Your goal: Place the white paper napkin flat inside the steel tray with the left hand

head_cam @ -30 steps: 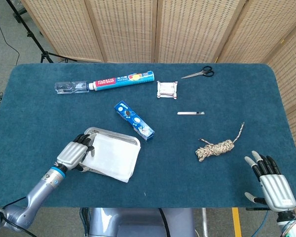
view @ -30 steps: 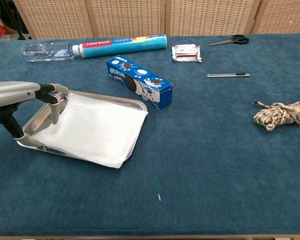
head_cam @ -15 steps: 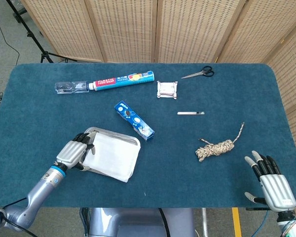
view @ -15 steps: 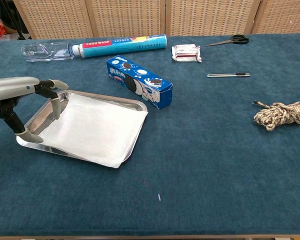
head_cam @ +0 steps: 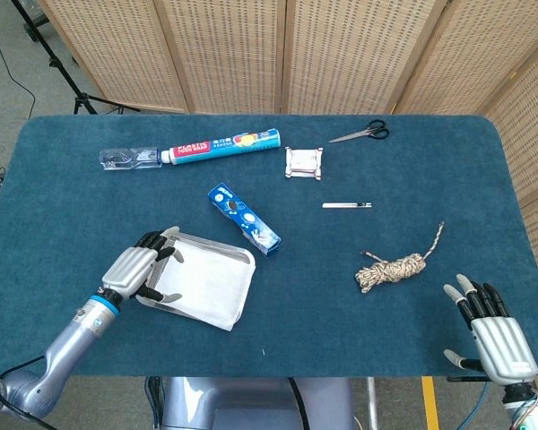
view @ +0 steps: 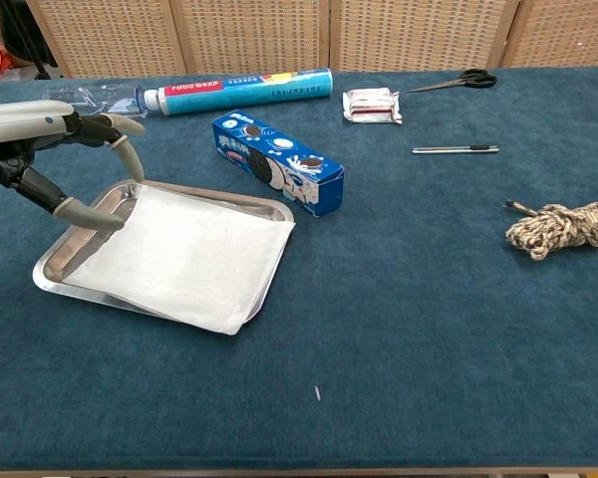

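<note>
A: Where is the white paper napkin (view: 184, 257)?

B: In the steel tray (view: 58, 261), its near-right corner draped over the rim toward 5 o'clock.

A: The left hand (view: 55, 149)?

B: Raised over the tray's 9 o'clock end, fingers spread, gripping nothing.

A: The right hand (head_cam: 494, 331)?

B: At the table's near-right edge, fingers apart, empty.

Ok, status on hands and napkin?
Left hand open above flat steel tray. White paper napkin in tray, corner overhanging rim. Right hand open, idle. Nothing obstructing.
</note>
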{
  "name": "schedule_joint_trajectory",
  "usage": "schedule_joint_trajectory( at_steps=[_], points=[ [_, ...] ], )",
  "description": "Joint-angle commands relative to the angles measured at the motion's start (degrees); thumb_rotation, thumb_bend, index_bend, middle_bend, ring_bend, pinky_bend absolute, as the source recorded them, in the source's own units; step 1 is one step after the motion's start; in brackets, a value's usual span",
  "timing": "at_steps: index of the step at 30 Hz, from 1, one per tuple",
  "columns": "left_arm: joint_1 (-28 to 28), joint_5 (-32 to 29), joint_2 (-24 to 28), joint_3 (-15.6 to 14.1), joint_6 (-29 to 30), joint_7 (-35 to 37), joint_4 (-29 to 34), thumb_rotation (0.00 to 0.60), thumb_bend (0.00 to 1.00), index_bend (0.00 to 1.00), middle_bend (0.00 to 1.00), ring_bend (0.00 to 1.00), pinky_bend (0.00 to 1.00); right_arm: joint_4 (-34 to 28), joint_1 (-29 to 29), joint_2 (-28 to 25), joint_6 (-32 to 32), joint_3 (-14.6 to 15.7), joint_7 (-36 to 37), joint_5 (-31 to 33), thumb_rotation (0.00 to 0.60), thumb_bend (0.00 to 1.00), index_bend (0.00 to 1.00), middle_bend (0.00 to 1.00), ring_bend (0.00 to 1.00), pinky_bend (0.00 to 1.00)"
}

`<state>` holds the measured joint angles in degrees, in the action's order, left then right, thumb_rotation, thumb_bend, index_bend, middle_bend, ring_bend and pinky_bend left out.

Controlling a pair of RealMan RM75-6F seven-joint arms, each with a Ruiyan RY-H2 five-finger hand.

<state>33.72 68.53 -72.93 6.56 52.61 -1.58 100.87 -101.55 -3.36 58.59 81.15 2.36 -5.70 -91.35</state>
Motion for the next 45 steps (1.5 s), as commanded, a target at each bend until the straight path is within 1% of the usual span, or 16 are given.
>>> schedule_joint_trajectory(
  at_steps=[1,5,8,10,11,13,16,22,26,31,38,45],
  points=[
    [0.7,-0.3,0.2,-0.3,-1.8,0.5,0.7,0.336,0.04,0.34,0.05,0.0,0.0,-0.1,0.0,-0.1,-0.1,0.1,0.0,-0.1,0.6,0.0,0.1,0.0,0.0,0.0],
    [1.9,-2.0,0.4,-0.9,-4.3,-0.5,1.9,0.324,0.08,0.34,0.05,0.0,0.0,-0.3,-0.1,-0.3,-0.3,0.2,0.0,-0.1,0.6,0.0,0.1,0.0,0.0,0.0],
    [3.2,-4.7,0.7,-1.3,-6.8,-1.9,3.3,0.32,0.12,0.32,0.04,0.0,0.0,-0.3,0.0,-0.3,-0.2,0.3,0.0,-0.3,0.6,0.0,0.1,0.0,0.0,0.0],
    [4.3,-6.8,1.2,-1.2,-8.6,-2.3,4.5,0.294,0.14,0.3,0.02,0.0,0.0,-0.2,0.0,-0.3,-0.1,0.3,0.1,-0.5,0.6,0.0,0.1,0.0,0.0,0.0],
    [4.7,-7.5,1.4,-1.1,-9.1,-2.3,4.9,0.274,0.15,0.3,0.02,0.0,0.0,-0.2,0.0,-0.3,-0.1,0.3,0.1,-0.5,0.6,0.0,0.1,0.0,0.0,0.0],
    [5.7,-9.3,1.9,-0.9,-10.2,-2.8,5.6,0.215,0.16,0.29,0.01,0.0,0.0,-0.1,0.0,-0.3,0.0,0.2,0.3,-0.4,0.6,0.0,0.1,0.0,0.0,0.0],
    [7.6,-12.1,2.9,-0.8,-12.2,-3.5,7.0,0.169,0.19,0.28,0.0,0.0,0.0,0.0,0.0,-0.4,0.0,0.1,0.7,-0.3,0.6,0.0,0.1,0.0,0.0,0.0],
    [9.6,-14.5,3.3,-1.6,-12.5,-5.7,8.1,0.162,0.21,0.28,0.0,0.0,0.0,0.0,0.0,-0.5,0.0,0.2,0.9,-0.4,0.6,0.0,0.1,0.0,0.0,0.0],
    [11.0,-16.1,3.4,-2.2,-13.1,-6.8,8.5,0.163,0.21,0.28,0.0,0.0,0.0,-0.1,0.0,-0.5,0.0,0.2,0.9,-0.3,0.6,0.0,0.1,0.0,0.0,0.0],
    [13.0,-19.1,2.4,-4.0,-13.3,-9.4,8.3,0.162,0.21,0.28,0.0,0.0,0.0,-0.1,0.0,-0.6,0.0,0.1,1.1,-0.2,0.6,0.0,0.1,0.0,0.0,0.0],
    [15.5,-24.1,0.2,-6.4,-11.4,-13.7,8.2,0.163,0.2,0.28,0.0,0.0,0.0,0.0,0.0,-0.7,0.1,0.1,1.5,-0.2,0.6,0.0,0.1,0.0,0.0,0.0],
    [17.2,-28.9,-2.0,-7.9,-7.4,-17.7,9.1,0.164,0.2,0.27,0.0,0.0,0.0,0.0,0.1,-0.9,0.4,0.1,1.8,-0.3,0.6,0.0,0.1,0.0,0.0,0.0]
  ],
)
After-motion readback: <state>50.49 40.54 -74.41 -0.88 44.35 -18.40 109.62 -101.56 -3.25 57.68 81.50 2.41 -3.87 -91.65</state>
